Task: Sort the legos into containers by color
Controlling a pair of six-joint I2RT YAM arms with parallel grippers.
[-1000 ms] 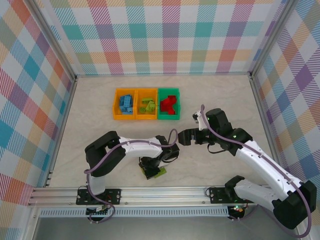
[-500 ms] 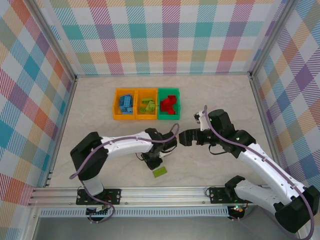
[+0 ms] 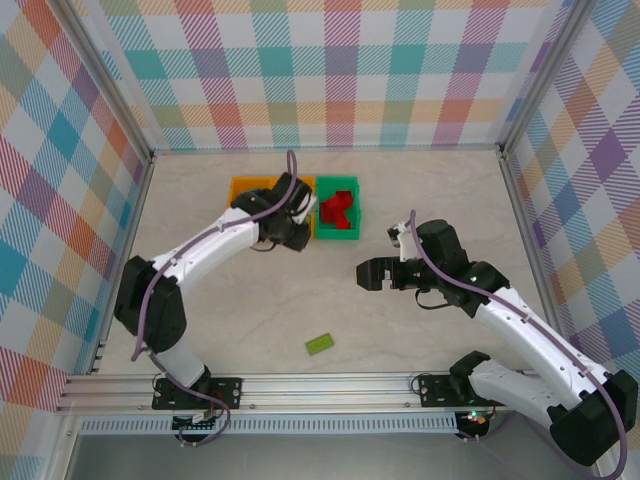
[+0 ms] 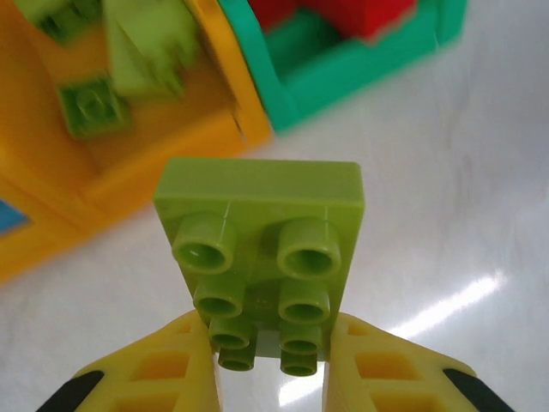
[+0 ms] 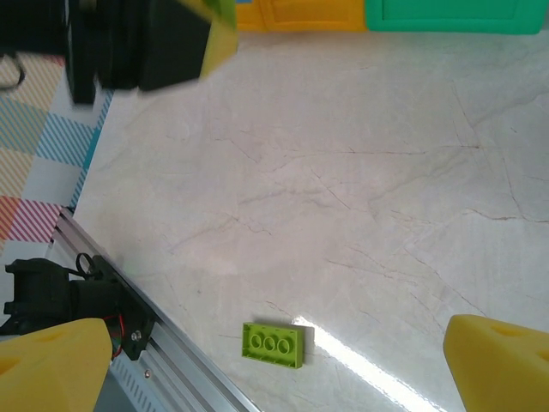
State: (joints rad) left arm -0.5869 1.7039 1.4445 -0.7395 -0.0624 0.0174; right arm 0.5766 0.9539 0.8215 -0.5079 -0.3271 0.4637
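Marble counter (image 3: 250,300): left claw (image 4: 268,360) pinching lime brick (image 4: 262,249), lime-stocked orange bin (image 4: 171,167) just ahead, likely drop target. Right claw (image 3: 368,273) spread; loose lime piece (image 5: 274,343) ahead, probably next.

The lime brick (image 4: 262,249), orange bin (image 4: 146,172) and green bin (image 4: 343,81) look like smooth, slightly glossy plastic. The marbled tabletop (image 4: 455,197) is polished and throws glare; the front rail (image 3: 330,385) is brushed metal
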